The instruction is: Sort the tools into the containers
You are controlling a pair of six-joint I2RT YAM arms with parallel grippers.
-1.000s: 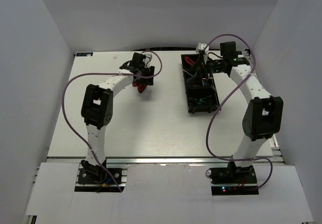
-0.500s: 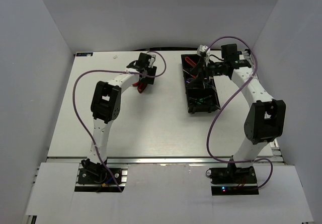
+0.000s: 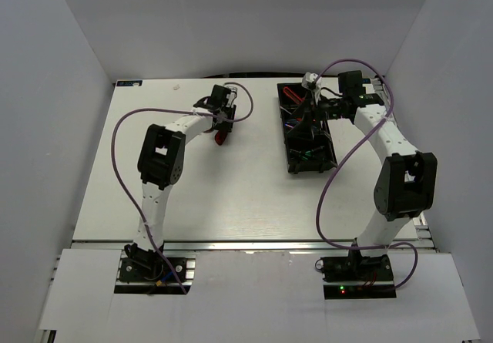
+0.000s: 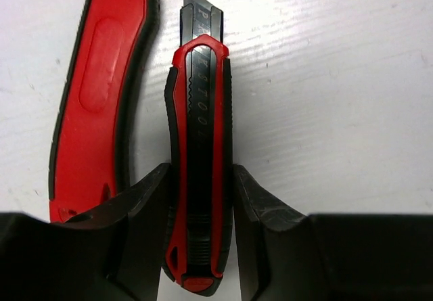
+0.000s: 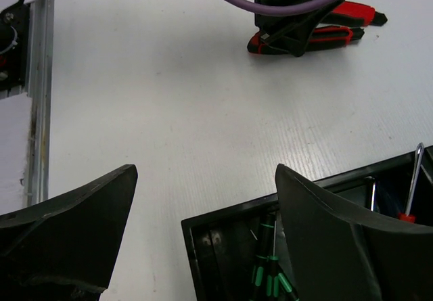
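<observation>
Left gripper (image 4: 201, 172) pinches the cutter (image 4: 201, 98) toward the surface's far edge. The neighbouring red tool (image 4: 95, 91) lies just beside it, so lifting could drag it. Right gripper (image 5: 206, 172) gapes wide.

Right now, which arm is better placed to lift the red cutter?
Left. The left fingers flank the cutter, one on each side of its handle. The right fingers hang open over the tray, far from it.
</observation>
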